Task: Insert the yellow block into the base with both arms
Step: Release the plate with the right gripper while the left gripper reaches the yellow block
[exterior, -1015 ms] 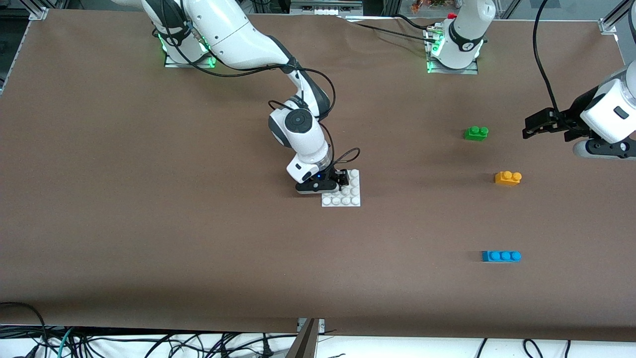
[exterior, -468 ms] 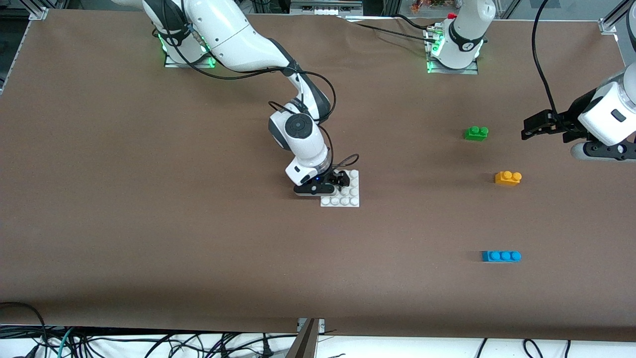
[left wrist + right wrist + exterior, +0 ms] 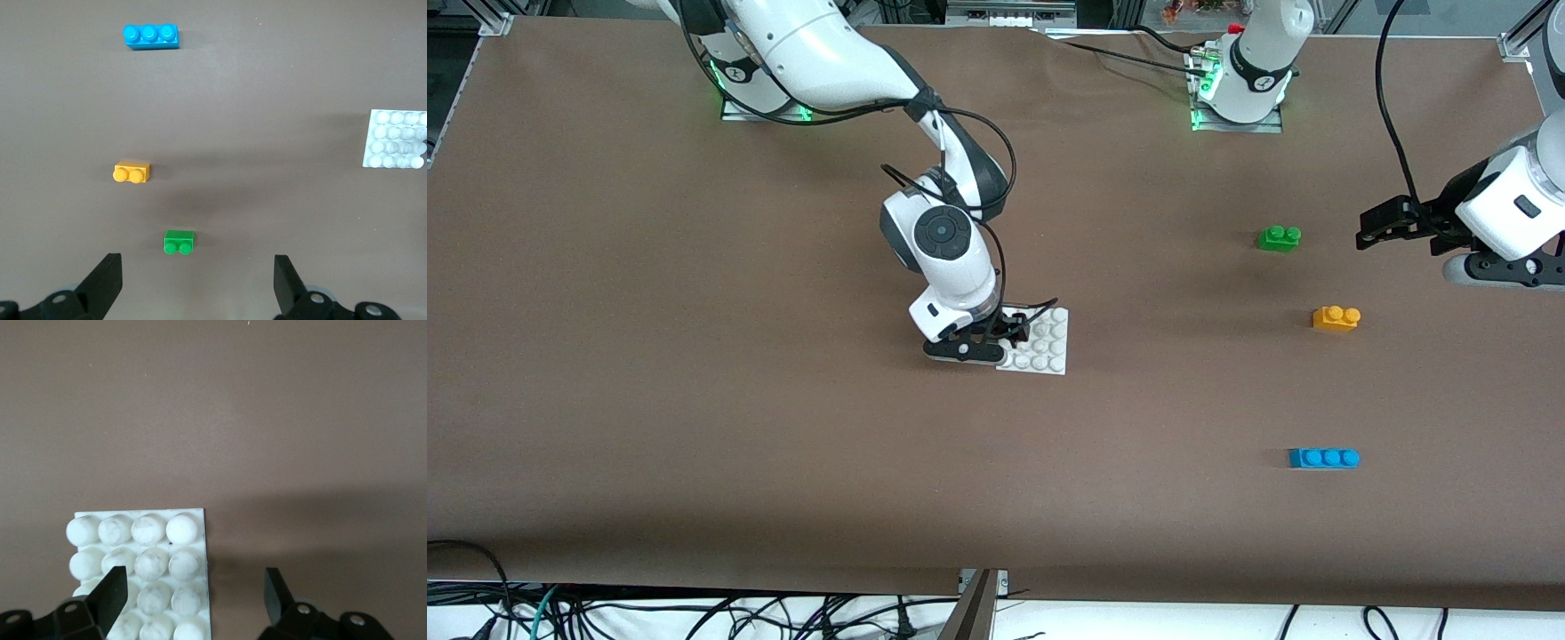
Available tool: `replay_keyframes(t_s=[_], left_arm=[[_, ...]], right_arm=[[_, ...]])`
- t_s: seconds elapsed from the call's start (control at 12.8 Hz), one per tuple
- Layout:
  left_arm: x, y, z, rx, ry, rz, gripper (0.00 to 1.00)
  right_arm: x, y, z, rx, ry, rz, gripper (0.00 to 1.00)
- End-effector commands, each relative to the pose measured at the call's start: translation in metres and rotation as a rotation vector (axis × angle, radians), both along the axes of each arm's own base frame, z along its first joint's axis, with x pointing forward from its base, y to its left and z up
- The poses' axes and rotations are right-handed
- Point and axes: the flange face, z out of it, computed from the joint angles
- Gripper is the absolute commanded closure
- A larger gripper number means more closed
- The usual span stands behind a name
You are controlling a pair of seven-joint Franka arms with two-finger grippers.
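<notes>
The yellow block (image 3: 1336, 318) lies on the table toward the left arm's end, between the green brick and the blue brick; it also shows in the left wrist view (image 3: 132, 173). The white base (image 3: 1045, 351) lies mid-table. My right gripper (image 3: 1012, 331) is low at the base's edge toward the right arm's end. In the right wrist view it (image 3: 193, 595) is open and empty, one finger over the base (image 3: 140, 553) and the other over bare table. My left gripper (image 3: 1368, 233) hangs open and empty over the table beside the green brick; it also shows in the left wrist view (image 3: 197, 277).
A green two-stud brick (image 3: 1280, 237) lies farther from the front camera than the yellow block, and a blue three-stud brick (image 3: 1324, 458) lies nearer. Both show in the left wrist view, green (image 3: 179, 242) and blue (image 3: 151, 35). The base (image 3: 395, 139) shows there too.
My right arm has swung toward its own end of the table, and the base has slid slightly the same way and nearer the front camera. My left gripper has barely moved.
</notes>
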Motion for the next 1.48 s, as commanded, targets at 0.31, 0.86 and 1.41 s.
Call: replay_keyframes(t_s=[0.31, 0.86, 1.41], left_arm=[[0.006, 0.002, 0.0, -0.019, -0.026, -0.015, 0.0], [0.033, 0.048, -0.104, 0.017, 0.07, 0.046, 0.0], [0.033, 0.117, -0.232, -0.004, 0.054, -0.13, 0.0]], right_arm=[[0.076, -0.174, 0.145, -0.013, 0.056, -0.025, 0.01], [0.014, -0.408, 0.259, -0.007, 0.103, 0.107, 0.01], [-0.025, -0.435, 0.326, -0.067, 0.124, 0.064, 0.01]])
